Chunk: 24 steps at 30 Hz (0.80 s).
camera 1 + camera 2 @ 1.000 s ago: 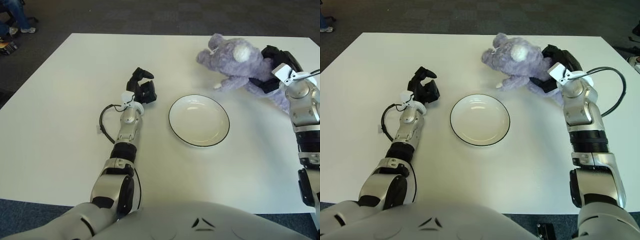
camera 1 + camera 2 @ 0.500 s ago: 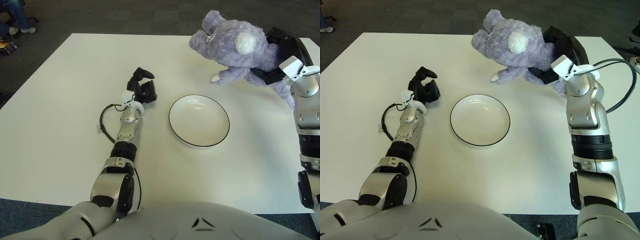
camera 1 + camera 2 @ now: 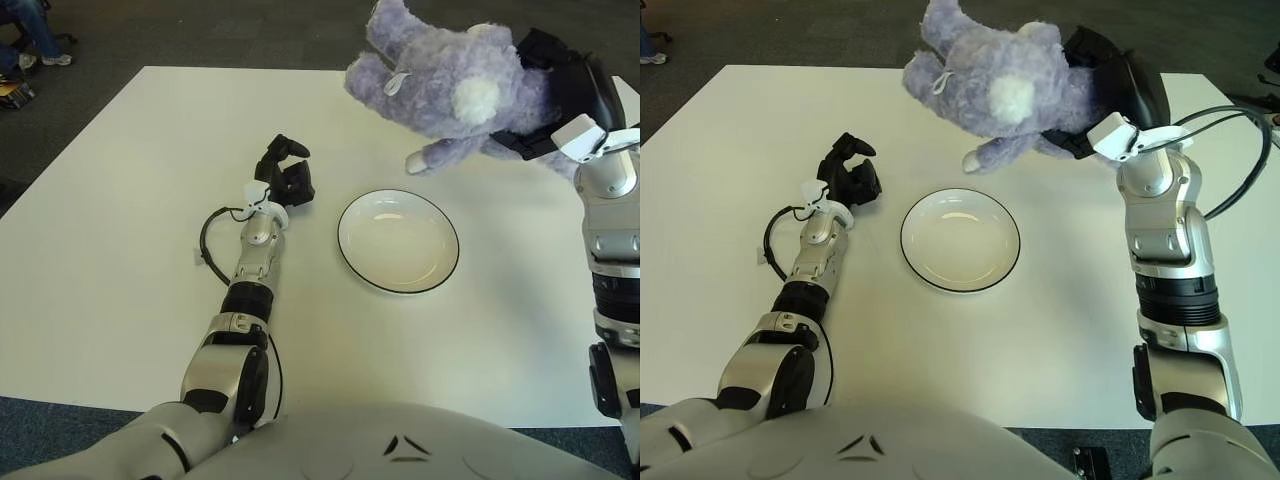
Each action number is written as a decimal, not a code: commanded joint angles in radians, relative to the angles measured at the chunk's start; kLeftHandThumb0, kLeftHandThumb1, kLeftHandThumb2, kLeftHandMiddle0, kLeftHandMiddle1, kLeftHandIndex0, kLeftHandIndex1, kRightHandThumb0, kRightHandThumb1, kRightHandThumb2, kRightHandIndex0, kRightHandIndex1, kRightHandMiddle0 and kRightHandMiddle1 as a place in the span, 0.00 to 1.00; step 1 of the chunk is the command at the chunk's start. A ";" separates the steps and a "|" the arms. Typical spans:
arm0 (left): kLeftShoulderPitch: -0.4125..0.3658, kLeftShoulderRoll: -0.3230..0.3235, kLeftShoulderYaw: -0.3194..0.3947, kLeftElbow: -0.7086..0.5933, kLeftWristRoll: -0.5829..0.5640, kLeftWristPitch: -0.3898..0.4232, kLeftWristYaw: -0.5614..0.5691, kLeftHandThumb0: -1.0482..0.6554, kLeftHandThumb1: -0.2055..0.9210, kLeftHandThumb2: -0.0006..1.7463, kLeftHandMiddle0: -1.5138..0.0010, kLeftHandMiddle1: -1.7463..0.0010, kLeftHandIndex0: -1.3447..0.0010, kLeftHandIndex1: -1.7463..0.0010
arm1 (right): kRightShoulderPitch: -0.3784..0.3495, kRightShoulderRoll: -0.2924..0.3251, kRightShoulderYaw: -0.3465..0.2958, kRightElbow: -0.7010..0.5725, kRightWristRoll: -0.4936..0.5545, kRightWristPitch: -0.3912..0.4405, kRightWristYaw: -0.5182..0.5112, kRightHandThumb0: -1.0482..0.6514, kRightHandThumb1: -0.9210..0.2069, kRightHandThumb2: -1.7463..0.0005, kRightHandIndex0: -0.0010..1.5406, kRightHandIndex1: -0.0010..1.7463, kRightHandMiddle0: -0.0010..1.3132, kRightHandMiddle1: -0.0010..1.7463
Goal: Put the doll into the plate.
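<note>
Gripping the purple plush doll (image 3: 1005, 85) from behind, the right hand (image 3: 1110, 85) is seen raised above the white tabletop (image 3: 120, 200), its fingers clamped on the body. The doll is held in the air, up and to the right of the empty black-rimmed plate (image 3: 398, 241). The left hand (image 3: 285, 175), fingers curled and holding nothing, shows left of the plate. Dark carpet (image 3: 250, 30) surrounds the tabletop.
</note>
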 commanded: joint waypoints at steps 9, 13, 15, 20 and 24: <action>0.057 -0.004 0.002 0.043 -0.001 -0.011 0.008 0.36 0.57 0.67 0.26 0.00 0.62 0.00 | -0.002 0.024 0.043 -0.051 0.091 -0.036 0.133 0.95 0.75 0.08 0.52 1.00 0.76 1.00; 0.058 -0.006 0.001 0.042 0.001 -0.012 0.011 0.36 0.57 0.67 0.26 0.00 0.62 0.00 | -0.008 0.040 0.056 -0.050 0.102 -0.028 0.155 0.95 0.74 0.08 0.52 1.00 0.75 1.00; 0.059 -0.007 0.000 0.040 0.003 -0.014 0.015 0.36 0.57 0.67 0.26 0.00 0.62 0.00 | -0.013 0.053 0.065 -0.044 0.107 -0.027 0.162 0.95 0.74 0.09 0.52 1.00 0.75 1.00; 0.061 -0.008 -0.002 0.036 0.010 -0.015 0.029 0.36 0.57 0.67 0.26 0.00 0.62 0.00 | -0.011 0.082 0.081 -0.037 0.115 -0.033 0.176 0.95 0.74 0.09 0.52 1.00 0.75 1.00; 0.064 -0.008 -0.003 0.034 0.021 -0.017 0.051 0.36 0.57 0.67 0.26 0.00 0.61 0.00 | -0.001 0.096 0.089 -0.041 0.112 -0.033 0.180 0.95 0.74 0.09 0.52 1.00 0.75 1.00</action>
